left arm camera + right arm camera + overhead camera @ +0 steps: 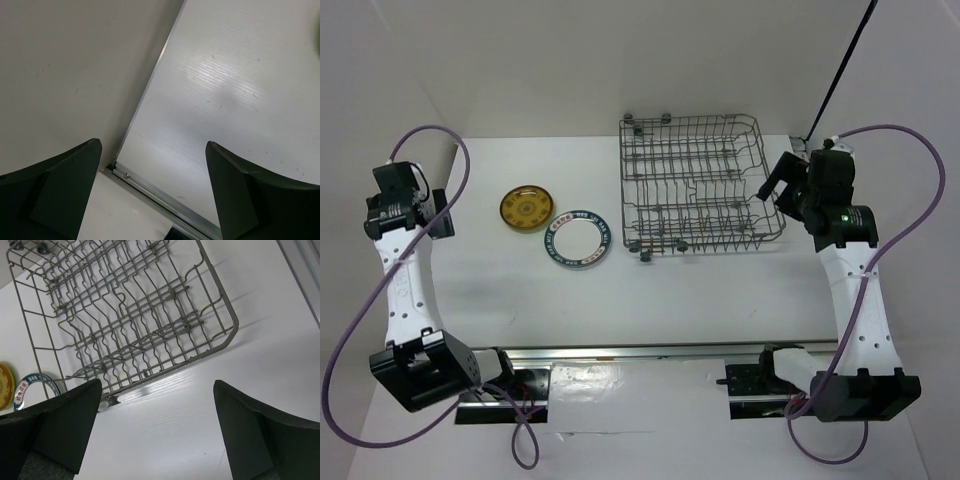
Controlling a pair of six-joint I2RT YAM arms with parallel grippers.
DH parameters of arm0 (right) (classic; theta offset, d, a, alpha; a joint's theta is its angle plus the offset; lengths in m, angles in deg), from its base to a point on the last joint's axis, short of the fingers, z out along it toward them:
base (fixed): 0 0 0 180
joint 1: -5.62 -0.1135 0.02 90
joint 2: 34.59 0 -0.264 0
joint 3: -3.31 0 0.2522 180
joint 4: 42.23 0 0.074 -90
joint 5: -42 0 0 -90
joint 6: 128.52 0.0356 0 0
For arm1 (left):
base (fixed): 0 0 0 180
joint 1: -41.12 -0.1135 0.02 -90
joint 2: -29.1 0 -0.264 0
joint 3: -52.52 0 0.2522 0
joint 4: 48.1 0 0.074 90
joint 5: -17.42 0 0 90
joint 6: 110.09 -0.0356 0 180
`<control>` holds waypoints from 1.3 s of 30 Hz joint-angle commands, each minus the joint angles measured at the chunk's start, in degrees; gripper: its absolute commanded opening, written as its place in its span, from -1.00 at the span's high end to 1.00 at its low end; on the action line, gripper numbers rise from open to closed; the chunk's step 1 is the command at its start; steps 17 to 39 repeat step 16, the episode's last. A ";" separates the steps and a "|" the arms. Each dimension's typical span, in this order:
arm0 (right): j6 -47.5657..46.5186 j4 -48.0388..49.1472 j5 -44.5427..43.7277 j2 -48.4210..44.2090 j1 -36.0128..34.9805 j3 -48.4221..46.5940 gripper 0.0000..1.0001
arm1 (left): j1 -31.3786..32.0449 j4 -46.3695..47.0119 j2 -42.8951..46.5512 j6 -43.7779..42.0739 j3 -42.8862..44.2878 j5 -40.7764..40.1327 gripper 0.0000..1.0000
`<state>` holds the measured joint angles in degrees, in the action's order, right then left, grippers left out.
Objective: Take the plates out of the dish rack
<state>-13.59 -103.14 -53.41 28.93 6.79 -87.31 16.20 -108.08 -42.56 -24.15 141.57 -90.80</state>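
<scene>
Jaws wide apart on left gripper (152, 167) and right gripper (155, 412), gripping nothing. On table (670, 300): blue-rimmed plate (578, 239), amber plate (527, 209) just beside, back-left. Farther right, near right gripper: dish rack (700, 180).

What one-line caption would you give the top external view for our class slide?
Wire dish rack stands empty; amber-yellow plate and blue-rimmed plate lie flat to its left.

Far plate (526, 210) and near plate (579, 240) on table (700, 300), left of dish rack (700, 186)
</scene>
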 commanded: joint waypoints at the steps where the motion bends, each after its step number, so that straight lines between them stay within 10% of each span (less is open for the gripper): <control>1: 0.91 -1.01 -2.68 -1.21 -1.60 0.57 -1.00 | 0.23 0.78 2.83 0.72 -1.80 -2.18 -0.99; 39: 1.53 -0.39 -0.04 -2.35 -4.68 0.04 -1.00 | 0.23 -2.12 3.64 -0.43 2.41 0.82 -0.99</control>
